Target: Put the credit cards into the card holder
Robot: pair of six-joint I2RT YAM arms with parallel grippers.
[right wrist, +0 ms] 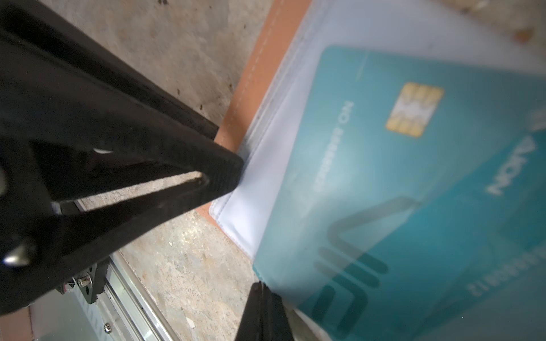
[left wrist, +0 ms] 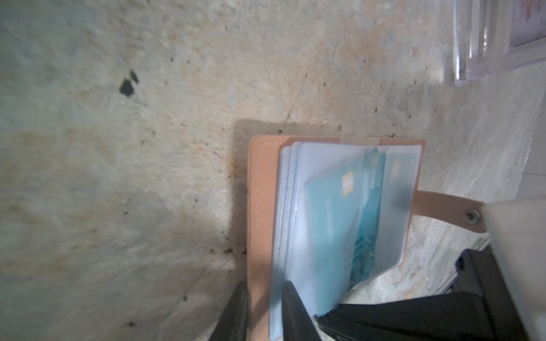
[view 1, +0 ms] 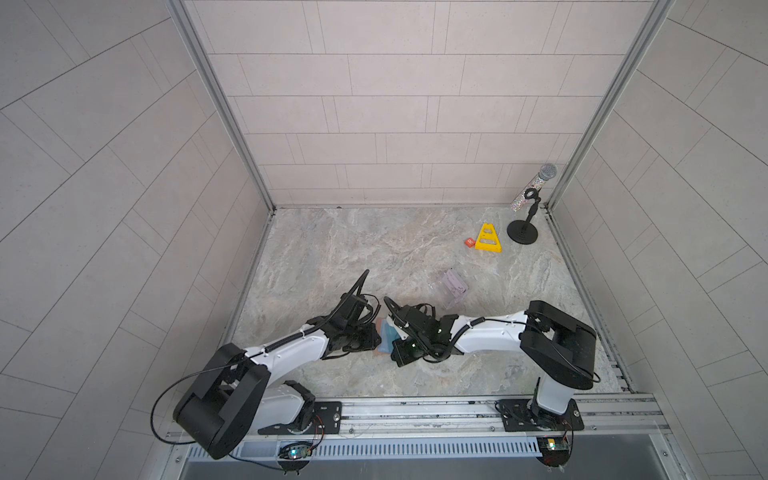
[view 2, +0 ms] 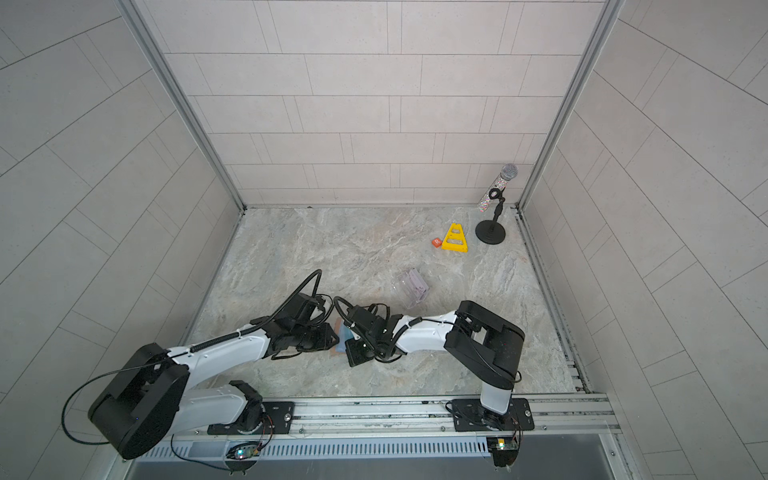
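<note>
The table [view 1: 374,249] is showing a grey and beige marble pattern with some dark specks. Pale tiled walls [view 1: 395,104] are closing it on three sides, with metal frame posts [view 1: 224,104] in the corners. A metal rail [view 1: 415,409] is running along the near edge and is carrying both arm bases. In the far right corner a glittering microphone [view 1: 536,187] is leaning on a black stand. Near it a yellow triangular piece [view 1: 488,239] and a small orange block [view 1: 469,242] are lying just beside each other. More to the middle a clear stand [view 1: 455,289] is holding the lilac cards [view 1: 454,284]. The left arm [view 1: 286,347] and the right arm [view 1: 486,332] are both reaching low toward the front middle, and their hands are almost meeting there. Between them the card holder [left wrist: 263,206] is lying open on the table, its snap tab [left wrist: 449,211] sticking out to one side. The left hand [left wrist: 263,285] is standing narrow, with the edge of the tan cover and some clear sleeves [left wrist: 295,206] between its fingers. The right hand [right wrist: 260,290] is pinching the near edge of the teal card [right wrist: 399,177] with its jaws closed together. This card is slanting over the open sleeves, and I cannot tell if its far end is already inside a pocket.
</note>
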